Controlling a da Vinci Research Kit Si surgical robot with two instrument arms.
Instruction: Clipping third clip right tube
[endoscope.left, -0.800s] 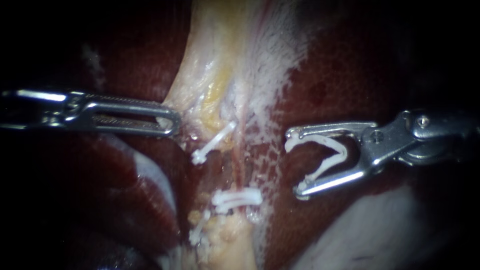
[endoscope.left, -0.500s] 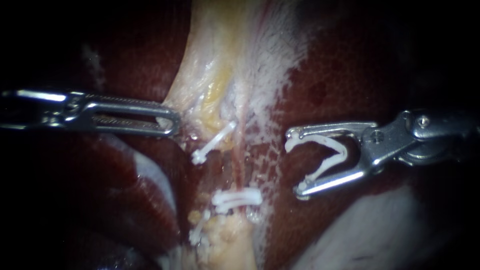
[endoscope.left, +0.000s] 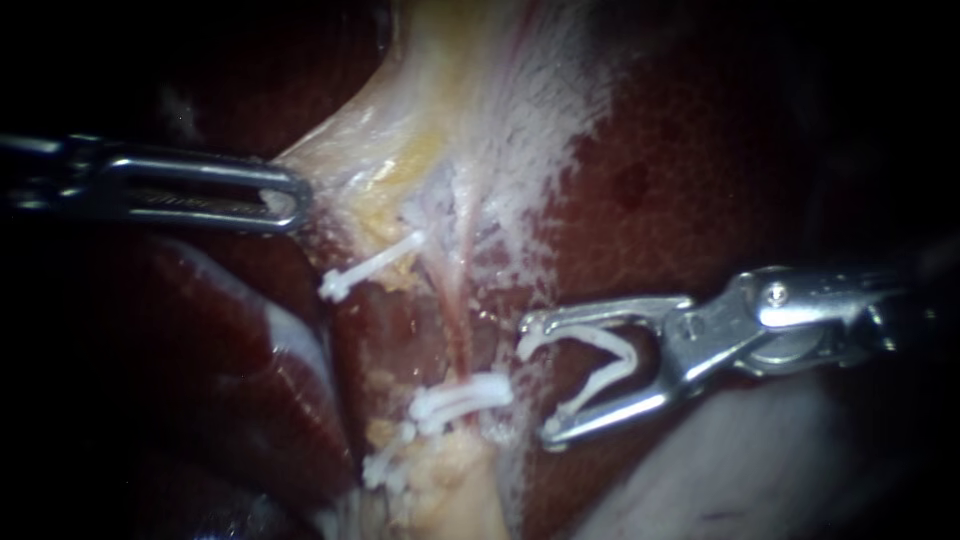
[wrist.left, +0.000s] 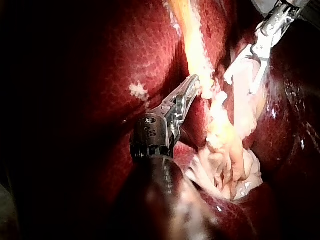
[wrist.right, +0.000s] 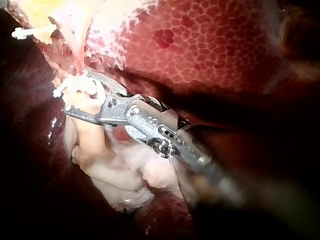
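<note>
A surgical setting: wet dark red liver (endoscope.left: 700, 150) and pale tissue (endoscope.left: 440, 120) under close light, white clips (endoscope.left: 460, 395) on a thin tube (endoscope.left: 455, 320), steel left instrument (endoscope.left: 285, 200) and right instrument (endoscope.left: 540, 380).

deep maroon all over the liver (wrist.right: 215, 45), stippled in a fine honeycomb mesh, one darker red blotch (wrist.right: 165, 36) in it. cream running to butter yellow down the pale tissue band (endoscope.left: 450, 90), frosted white along the edge next to the liver. thin pink-red for the tube (endoscope.left: 457, 310). bright white on the upper clip (endoscope.left: 370, 268) and the lower clip (endoscope.left: 460, 397), same white on the loaded clip (endoscope.left: 625, 360). shiny silver-grey on the left instrument (endoscope.left: 293, 200) and right instrument (endoscope.left: 540, 380), white glints along both. glossy pale pink on the folded tissue (wrist.right: 125, 175).
</note>
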